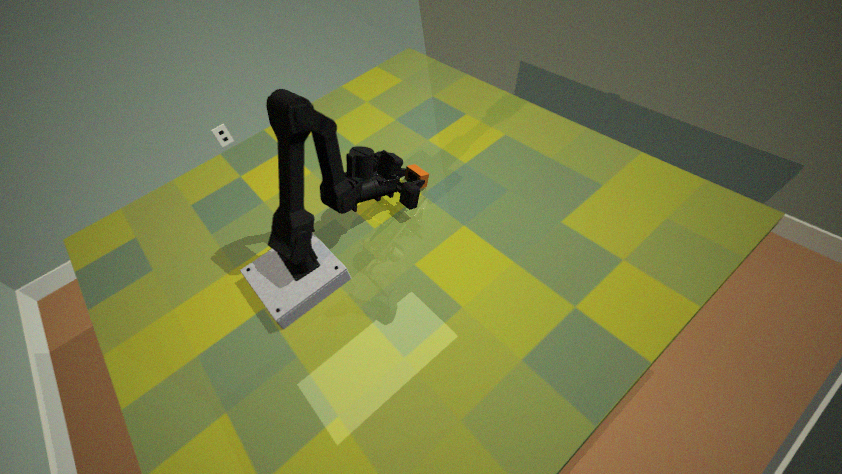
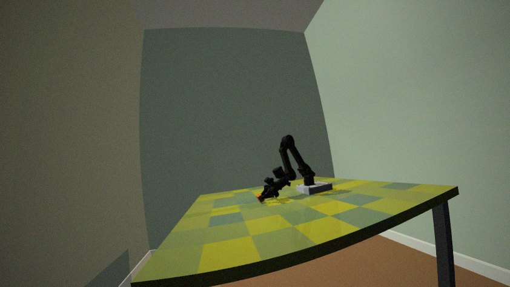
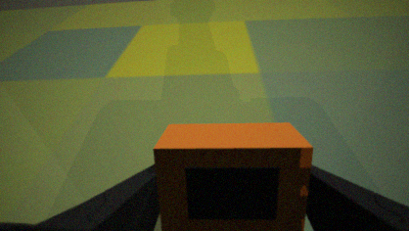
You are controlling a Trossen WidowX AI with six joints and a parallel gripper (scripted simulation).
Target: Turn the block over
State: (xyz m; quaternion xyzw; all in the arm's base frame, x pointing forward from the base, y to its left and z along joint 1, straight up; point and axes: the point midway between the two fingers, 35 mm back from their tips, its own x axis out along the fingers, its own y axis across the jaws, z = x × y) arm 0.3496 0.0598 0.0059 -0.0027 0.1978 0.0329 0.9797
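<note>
The orange block (image 1: 418,171) (image 2: 258,197) (image 3: 232,136) is between the fingers of my gripper (image 1: 414,181) (image 2: 260,198) (image 3: 229,171), which is shut on it. My gripper slopes forward and down, low over the table (image 1: 636,188) (image 2: 228,246). The block is tilted with it. In the wrist view, its bright orange side is uppermost, and a shaded face with a dark square mark looks toward the camera, back along the gripper. The block's lower end is out of the wrist view. I cannot tell whether the block touches the table.
The arm's grey base plate (image 1: 312,300) (image 2: 314,188) stands on the table behind the gripper. A pale bright patch (image 1: 377,368) lies on the patchwork table top in front of the base. The table's right edge (image 1: 654,359) is far from the gripper.
</note>
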